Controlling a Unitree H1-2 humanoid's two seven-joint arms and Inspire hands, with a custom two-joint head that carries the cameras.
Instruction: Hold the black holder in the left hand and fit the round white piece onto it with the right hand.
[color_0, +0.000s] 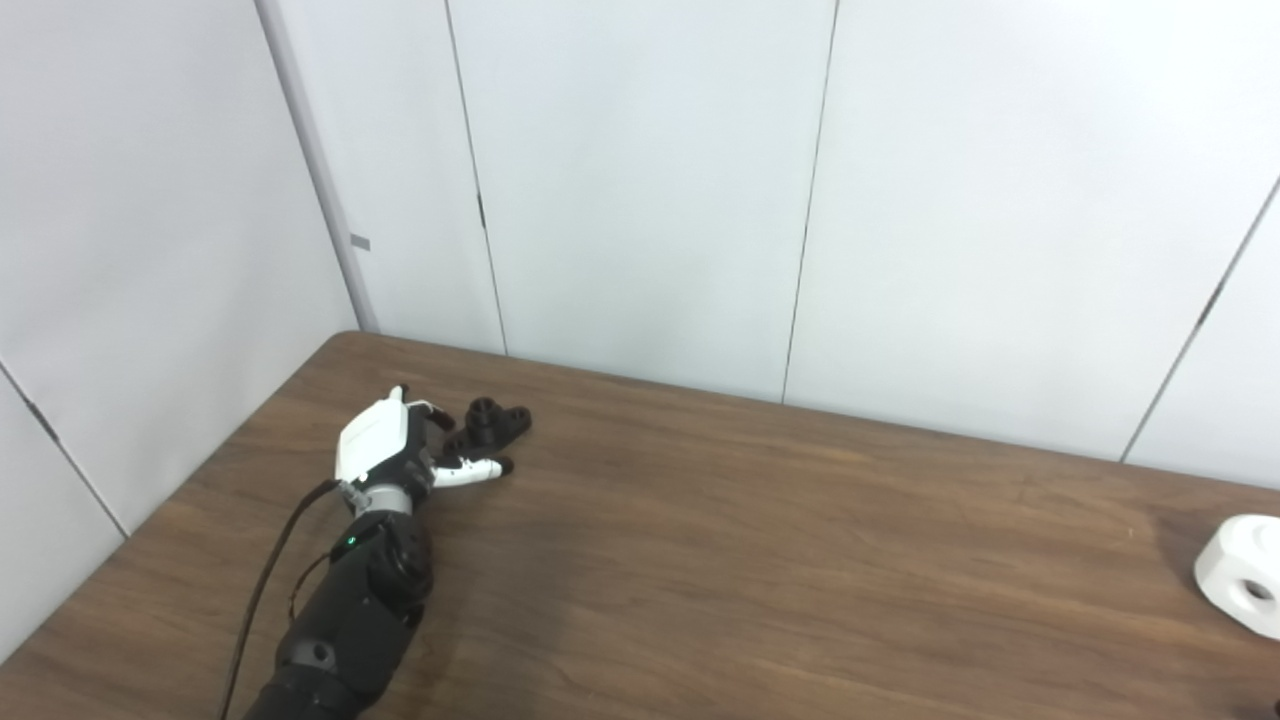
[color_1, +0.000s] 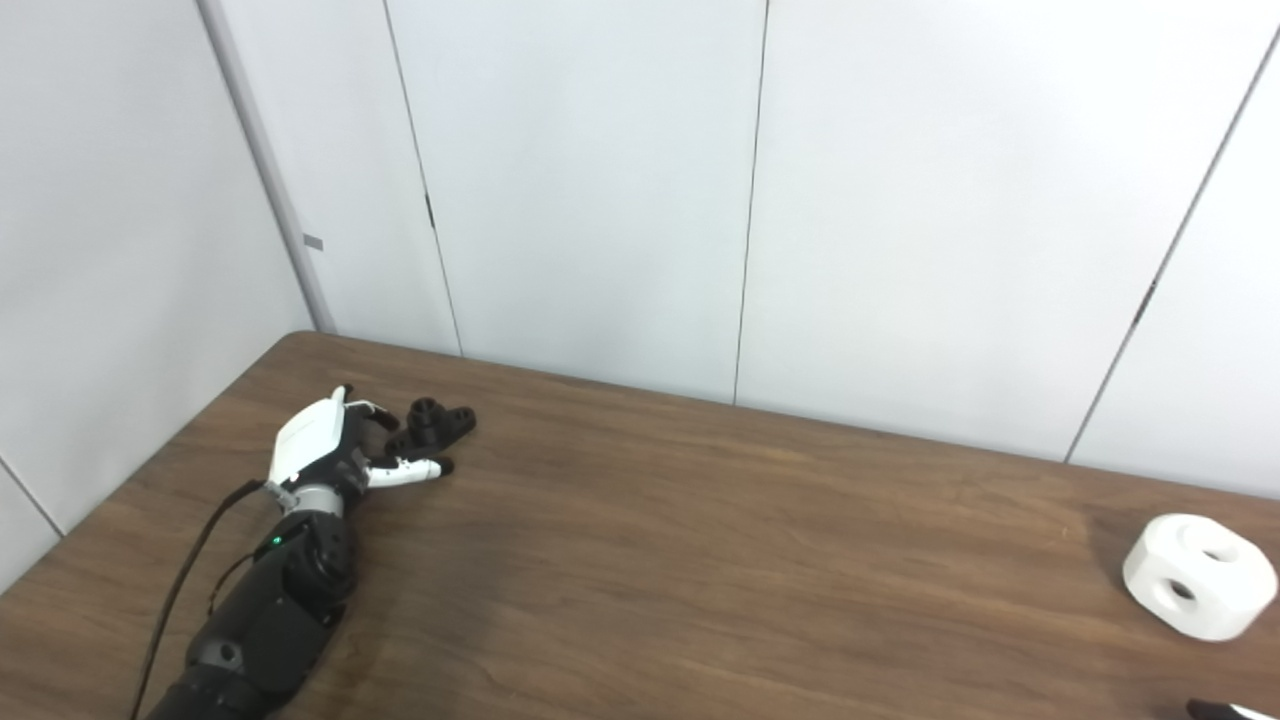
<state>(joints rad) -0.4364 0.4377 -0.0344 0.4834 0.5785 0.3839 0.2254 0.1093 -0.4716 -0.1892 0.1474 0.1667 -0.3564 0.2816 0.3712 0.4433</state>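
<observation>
Left robot hand (color_0: 385, 445): on bench (color_0: 750, 560), fingers spread around black holder (color_0: 492, 424), not yet clasped. Round white piece (color_1: 1200, 575): far right, well apart. Right robot hand: barely visible, state unclear. Advice: seat holder firmly before lifting.

Matt wood-grain table (color_1: 700, 560), matt black holder (color_1: 432, 423), smooth white piece (color_1: 1200, 575).

Two head cameras side by side — down-angled, shared table (color_0: 760, 560) and wall, slightly offset.

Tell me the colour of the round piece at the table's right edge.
White; the round piece shows whole in the right eye view.
</observation>
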